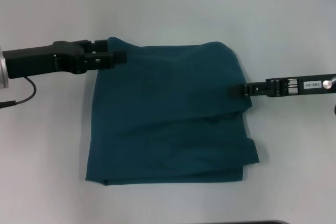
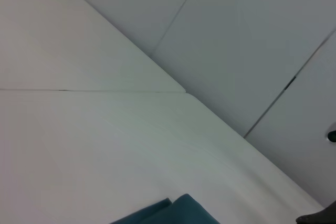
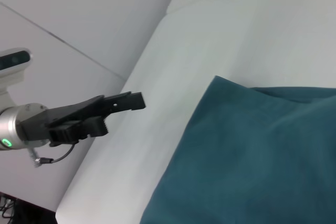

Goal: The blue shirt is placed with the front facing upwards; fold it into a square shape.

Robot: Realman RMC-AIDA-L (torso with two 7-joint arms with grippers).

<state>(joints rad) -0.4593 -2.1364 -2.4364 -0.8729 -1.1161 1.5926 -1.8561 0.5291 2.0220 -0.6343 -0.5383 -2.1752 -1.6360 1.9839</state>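
Head view overhead, 2 wrist views low, sharing blue shirt (image 1: 168, 114)

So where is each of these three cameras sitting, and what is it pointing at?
Head view: on the robot's head, looking down at the blue shirt on the table, left gripper and right gripper at its edges.
Left wrist view: across the table towards wall panels; shirt corner only.
Right wrist view: over the shirt, the left gripper beyond.
Shared: the shirt.
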